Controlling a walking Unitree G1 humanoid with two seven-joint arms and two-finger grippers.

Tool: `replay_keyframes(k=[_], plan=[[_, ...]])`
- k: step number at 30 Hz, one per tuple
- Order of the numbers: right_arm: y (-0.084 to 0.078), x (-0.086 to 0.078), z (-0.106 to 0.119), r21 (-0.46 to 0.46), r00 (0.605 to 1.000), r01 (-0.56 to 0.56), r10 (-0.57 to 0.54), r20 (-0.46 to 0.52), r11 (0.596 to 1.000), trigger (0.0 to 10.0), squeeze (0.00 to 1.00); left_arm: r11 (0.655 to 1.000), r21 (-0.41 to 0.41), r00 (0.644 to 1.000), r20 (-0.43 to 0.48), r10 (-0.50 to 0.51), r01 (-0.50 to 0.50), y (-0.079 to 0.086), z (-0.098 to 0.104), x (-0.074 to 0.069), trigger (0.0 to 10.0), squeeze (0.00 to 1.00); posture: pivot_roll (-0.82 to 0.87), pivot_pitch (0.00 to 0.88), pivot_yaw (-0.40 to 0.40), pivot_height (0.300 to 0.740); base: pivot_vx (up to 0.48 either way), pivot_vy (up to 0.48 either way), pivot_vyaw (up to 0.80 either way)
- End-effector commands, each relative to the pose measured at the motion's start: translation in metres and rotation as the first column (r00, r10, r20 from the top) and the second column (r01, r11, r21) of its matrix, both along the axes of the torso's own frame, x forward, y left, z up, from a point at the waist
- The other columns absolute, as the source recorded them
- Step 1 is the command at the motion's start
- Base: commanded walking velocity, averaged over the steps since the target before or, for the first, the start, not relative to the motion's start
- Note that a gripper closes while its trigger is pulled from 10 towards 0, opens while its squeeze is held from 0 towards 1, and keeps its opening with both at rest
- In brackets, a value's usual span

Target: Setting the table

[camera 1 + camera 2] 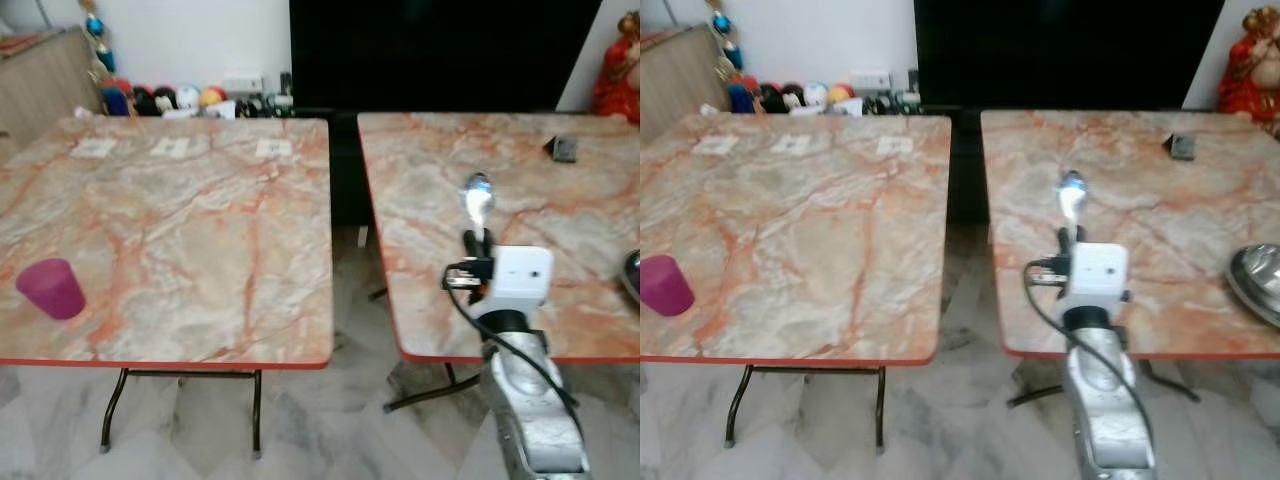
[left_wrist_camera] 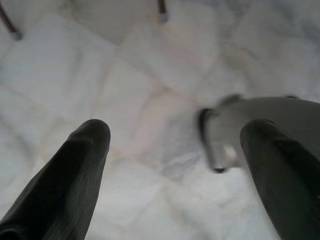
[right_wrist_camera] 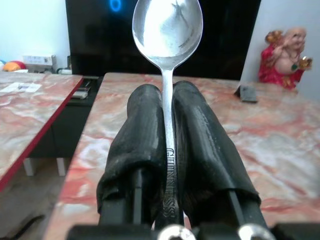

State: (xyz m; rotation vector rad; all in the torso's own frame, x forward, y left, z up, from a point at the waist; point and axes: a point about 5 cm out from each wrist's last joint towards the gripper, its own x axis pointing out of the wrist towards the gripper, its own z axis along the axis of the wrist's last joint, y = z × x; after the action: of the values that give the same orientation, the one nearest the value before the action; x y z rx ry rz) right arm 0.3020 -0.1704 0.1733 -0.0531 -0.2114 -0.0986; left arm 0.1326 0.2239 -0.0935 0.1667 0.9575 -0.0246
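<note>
Right wrist view reads lettering on spoon point(image 3: 167, 30) clamped by right gripper point(image 3: 167, 107).

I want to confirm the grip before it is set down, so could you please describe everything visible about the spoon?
The spoon is shiny silver metal with an oval bowl and a slim handle stamped with lettering. It points up and away, its handle pinched between the two black fingers of the right gripper, bowl sticking out past the fingertips. It is held above the right marble table, touching nothing else.
</note>
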Motion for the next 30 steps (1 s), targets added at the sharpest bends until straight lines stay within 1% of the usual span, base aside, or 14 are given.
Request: replay_keyframes(k=[1, 18, 30], plan=[[0.0079, 0.0009, 0.0032, 0.008, 1.0, -0.023, 0.023, 0.012, 1.0, 10.0, 0.0, 1.0, 0.009, 0.999, -0.04, 0.006, -0.005, 0.0037, -0.0033, -0.011, 10.0, 0.0, -0.02, 0.056, -0.008, 0.74, 0.0, -0.472, 0.0], [0.0057, 0.0019, 0.0016, 0.014, 1.0, -0.008, 0.008, 0.009, 1.0, 10.0, 0.0, 1.0, 0.012, 0.999, -0.034, 0.018, -0.018, 0.0069, -0.0022, -0.01, 10.0, 0.0, -0.01, 0.076, -0.007, 0.74, 0.0, -0.472, 0.0], [0.0016, 0.0026, 0.0031, 0.015, 1.0, 0.007, -0.007, 0.012, 1.0, 10.0, 0.0, 1.0, 0.009, 0.999, -0.047, 0.021, -0.021, 0.0031, -0.0042, -0.0126, 10.0, 0.0, -0.02, 0.085, -0.008, 0.74, 0.0, -0.472, 0.0]])
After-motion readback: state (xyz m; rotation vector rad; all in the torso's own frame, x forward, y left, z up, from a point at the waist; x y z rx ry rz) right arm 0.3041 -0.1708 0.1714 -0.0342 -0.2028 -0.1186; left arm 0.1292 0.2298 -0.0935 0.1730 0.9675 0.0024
